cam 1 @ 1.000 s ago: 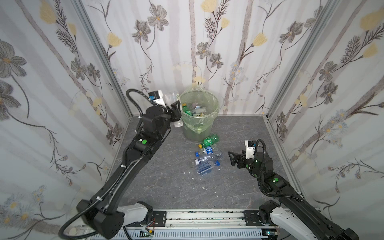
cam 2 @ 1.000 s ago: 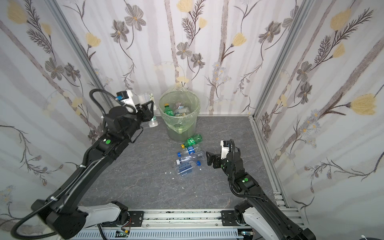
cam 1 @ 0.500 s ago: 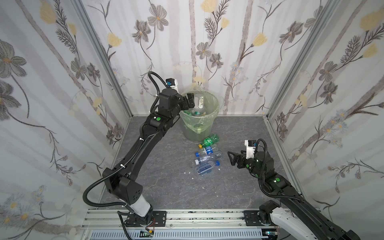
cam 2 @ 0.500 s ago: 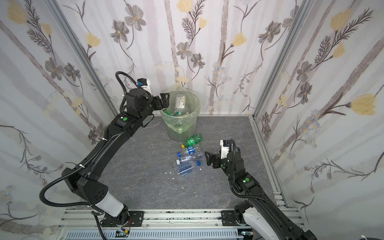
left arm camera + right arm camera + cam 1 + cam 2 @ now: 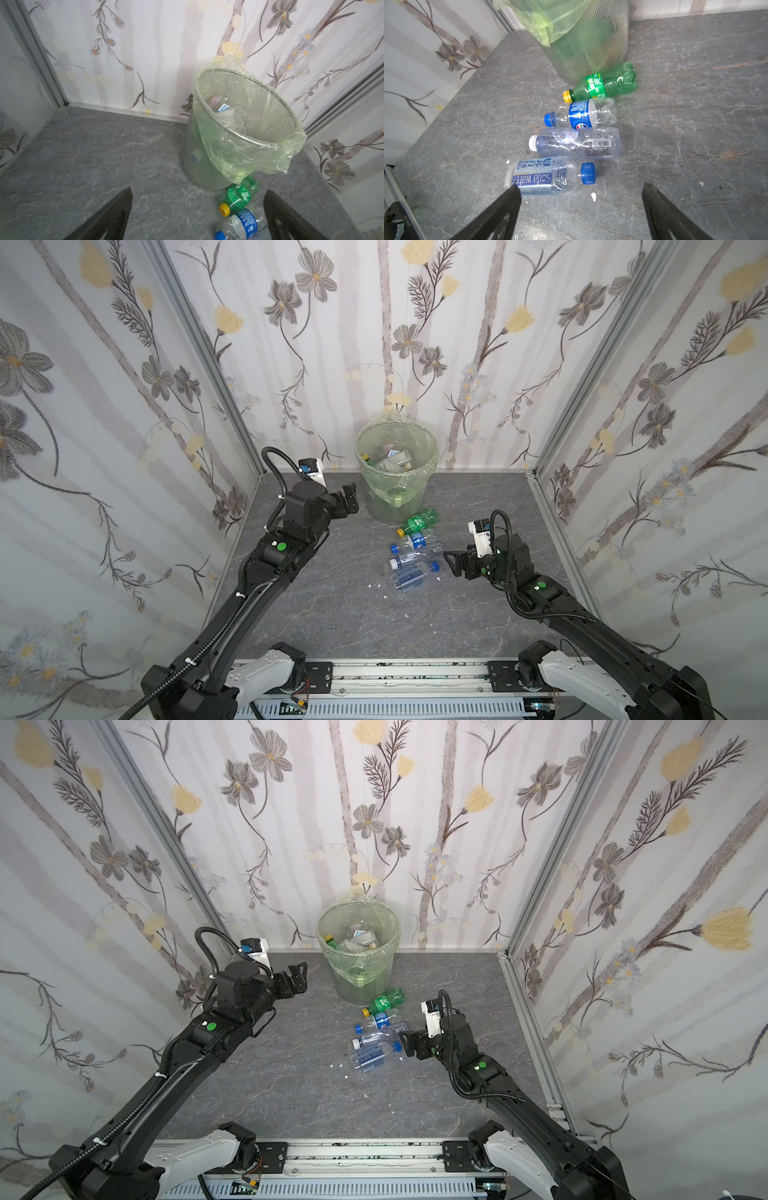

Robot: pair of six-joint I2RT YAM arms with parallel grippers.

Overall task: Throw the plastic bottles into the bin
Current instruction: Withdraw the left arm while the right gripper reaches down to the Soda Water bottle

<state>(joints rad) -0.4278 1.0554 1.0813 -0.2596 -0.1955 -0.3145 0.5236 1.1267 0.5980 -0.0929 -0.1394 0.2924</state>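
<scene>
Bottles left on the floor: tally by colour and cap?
green bottle, yellow cap: 1
clear bottles, blue caps: 2
clear bottle, white cap: 1
Total: 4

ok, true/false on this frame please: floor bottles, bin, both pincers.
1. Four bottles lie on the floor near the bin. True.
2. The left pincer holds a bottle. False: it is open and empty, beside the bin.
3. Of the floor bottles, the green bottle lies nearest the bin. True.
4. The bin lies tipped over. False: it stands upright, with bottles inside its green liner.
5. The right pincer is shut on the soda water bottle. False: it is open, and that bottle lies ungripped on the floor just ahead of it.
</scene>
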